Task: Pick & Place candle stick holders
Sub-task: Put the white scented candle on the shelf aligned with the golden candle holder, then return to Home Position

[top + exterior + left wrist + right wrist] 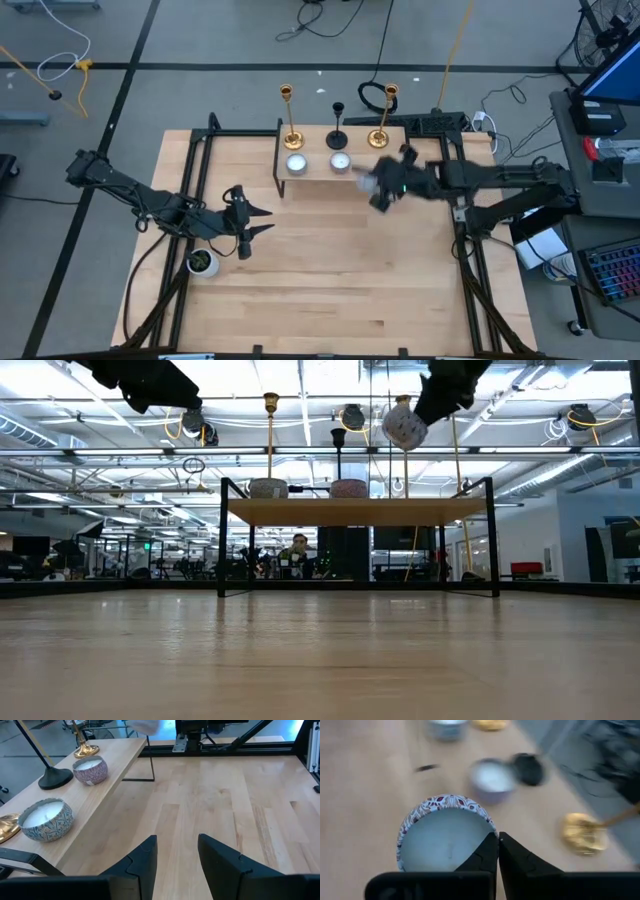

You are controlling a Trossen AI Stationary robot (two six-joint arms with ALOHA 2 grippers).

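A: Candle stick holders, located where?

B: Standing in a row on a raised shelf (pixel 318 170) at the far edge of the worktop (pixel 340 280): left gold holder (pixel 291 137), shorter black holder (pixel 338 138), right gold holder (pixel 378 138). Long axes vertical, cups up, round bases flat on the shelf.

A: Handling?

B: Probably rigid metal, fairly light, tall and easily tipped. Gold stems likely slippery. Best pinched across the stem, low, just above the base.

A: End effectors?

B: Right end effector (pixel 497 847) clamped on the rim of a patterned candle tin (pixel 445 835), held off the worktop near the right gold holder. Left end effector (pixel 258 222) moderately parted, empty, near a small plant pot (pixel 203 262), well apart from the shelf.
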